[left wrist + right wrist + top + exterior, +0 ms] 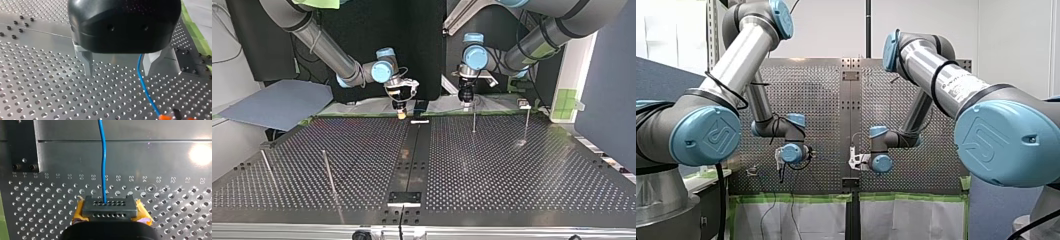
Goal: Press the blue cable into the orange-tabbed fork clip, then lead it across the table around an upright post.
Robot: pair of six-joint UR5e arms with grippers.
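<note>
Left gripper (118,73) is spread wide over the perforated table (37,95) and holds nothing. The blue cable (147,95) passes between its metal fingers (88,63) and reaches the orange-tabbed clip (167,116) nearby; whether it is seated there cannot be told. Right gripper (110,213) is clamped by its yellow pads (78,213) on a black plug (110,206), with the cable leading straight ahead. In the top view both grippers hang at the table's 12 o'clock edge, and a thin post (473,120) stands at 6 o'clock from the left gripper.
</note>
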